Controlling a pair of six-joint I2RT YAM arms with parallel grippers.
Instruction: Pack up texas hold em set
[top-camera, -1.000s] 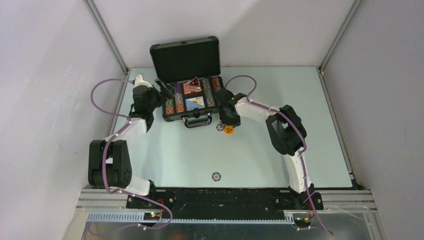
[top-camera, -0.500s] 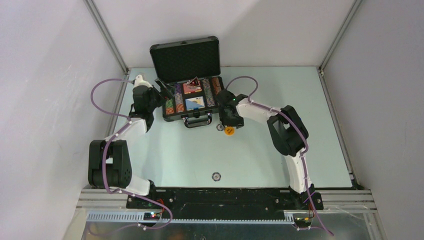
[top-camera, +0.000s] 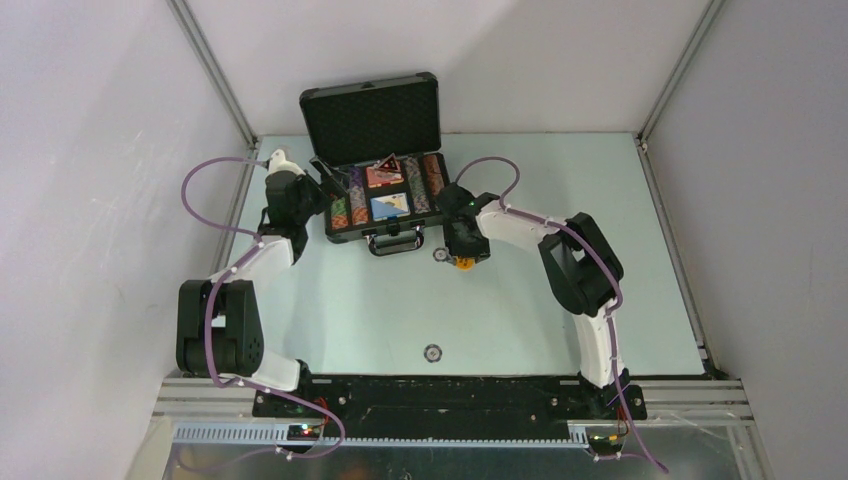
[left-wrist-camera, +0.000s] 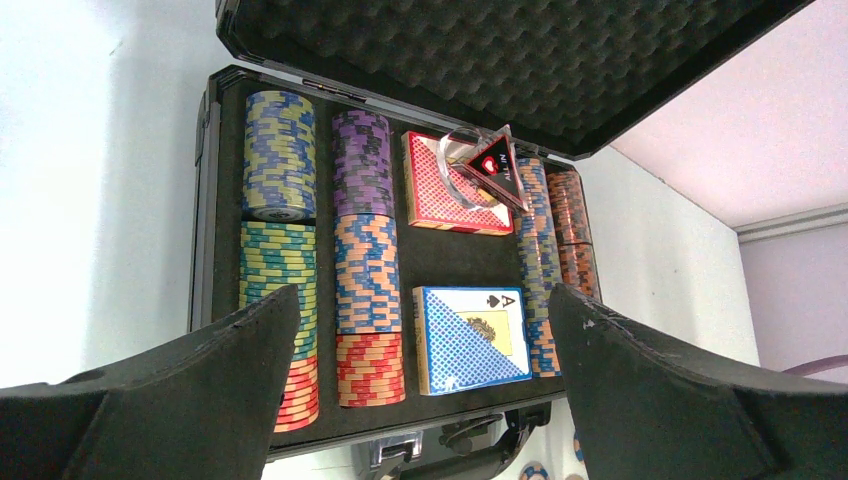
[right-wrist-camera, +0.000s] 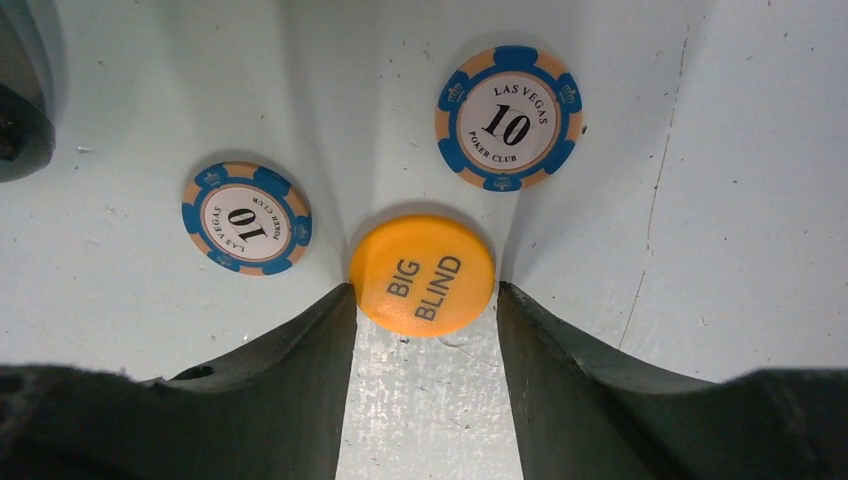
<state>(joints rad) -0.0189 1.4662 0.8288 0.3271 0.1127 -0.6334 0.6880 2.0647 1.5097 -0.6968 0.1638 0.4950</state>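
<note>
1. Right gripper: has moved slightly to the right, staying low by the orange button.
2. Orange button: a second ago fully exposed in the top view, now partly covered by the gripper; in the wrist view it lies between the fingertips.
3. Right elbow: has shifted slightly outward and nearer.

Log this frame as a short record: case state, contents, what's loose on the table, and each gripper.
case: briefcase open, lid raised
inside: chip rows, red-backed deck, blue deck, triangular marker by the red-backed deck
loose on table: orange Big Blind button, three blue chips
left gripper: open, at the case's left side
right gripper: fingers flank the button; grip unclear
</note>
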